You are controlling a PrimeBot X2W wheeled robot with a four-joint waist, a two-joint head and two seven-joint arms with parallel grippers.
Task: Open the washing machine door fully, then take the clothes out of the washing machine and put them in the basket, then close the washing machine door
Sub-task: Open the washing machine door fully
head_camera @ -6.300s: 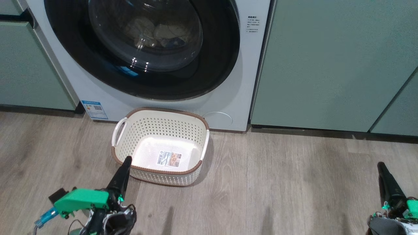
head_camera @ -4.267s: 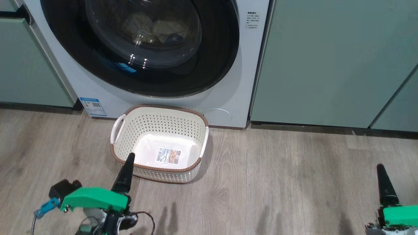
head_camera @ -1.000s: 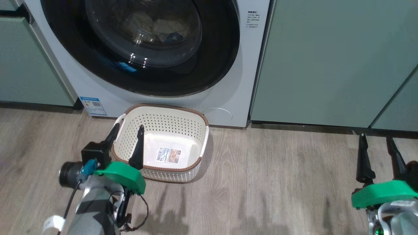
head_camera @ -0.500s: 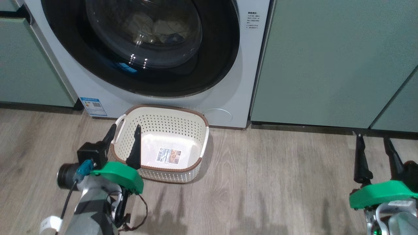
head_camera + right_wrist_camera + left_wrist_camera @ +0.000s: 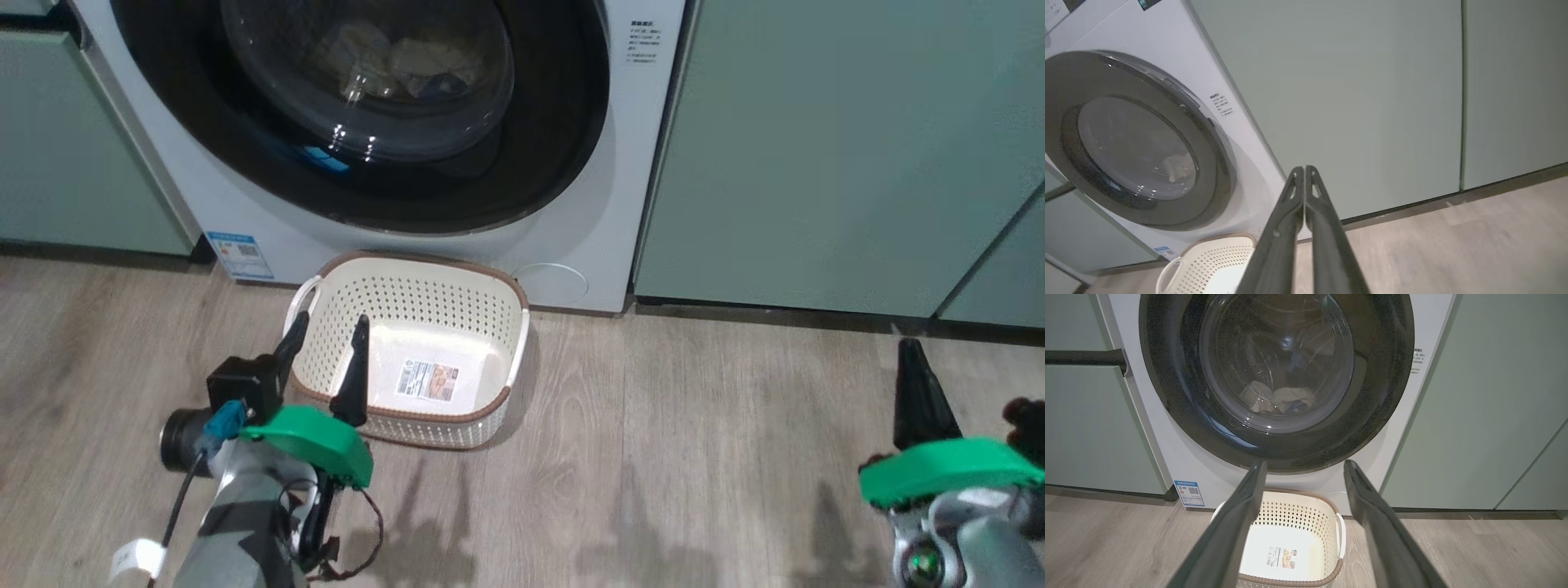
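Note:
The washing machine [image 5: 608, 220] stands white against the wall with its door [image 5: 563, 106] closed, black rim flat on the front. Through the glass bowl I make out pale clothes [image 5: 408, 61] lying in the drum, also seen in the left wrist view as clothes [image 5: 1280, 398]. The cream basket [image 5: 408, 258] sits on the floor just in front of the machine, holding nothing but its label sticker. My left gripper [image 5: 331, 327] hovers open over the basket's near left corner, nothing between its fingers. My right gripper [image 5: 910, 347] is far to the right above the floor, shut on nothing, fingers pressed together [image 5: 1303, 168].
Sage-green cabinet fronts [image 5: 816, 147] flank the machine on the right and on the left [image 5: 73, 147]. Wood-look floor [image 5: 694, 449] stretches between basket and right arm. A blue label [image 5: 241, 255] and a round white cap [image 5: 551, 282] mark the machine's lower front.
My right gripper's fingers have come together from open to shut. The left gripper stays open by the basket. The head view has shifted slightly.

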